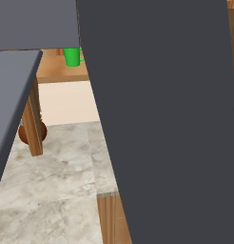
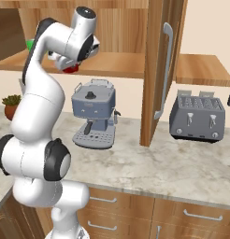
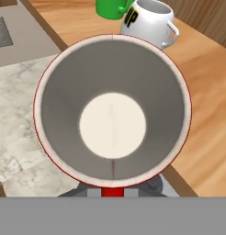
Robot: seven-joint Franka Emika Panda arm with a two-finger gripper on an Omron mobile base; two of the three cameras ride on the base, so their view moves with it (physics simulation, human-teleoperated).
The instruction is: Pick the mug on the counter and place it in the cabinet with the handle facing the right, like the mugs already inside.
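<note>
The mug (image 3: 112, 110) is seen from straight above in the hand view: a thin red rim, grey inner wall and white bottom, with a red stub at its lower edge. In the right base view a red part of the mug (image 2: 70, 70) shows under my gripper (image 2: 68, 66), which is shut on it and holds it up at the level of the cabinet shelf (image 2: 112, 63), high above the counter (image 2: 182, 168). My fingers are partly hidden behind the mug. A white mug (image 3: 151, 20) and a green cup (image 3: 110, 8) stand on the shelf (image 3: 202, 114) beyond it, the white mug's handle pointing right in the hand view.
The cabinet door (image 2: 159, 70) stands open to the right of my hand. A coffee machine (image 2: 94, 119), a toaster (image 2: 197, 115) and a potted plant (image 2: 11, 106) stand on the counter. A dark panel (image 1: 161, 119) blocks much of the left base view, where the green cup (image 1: 71, 56) shows.
</note>
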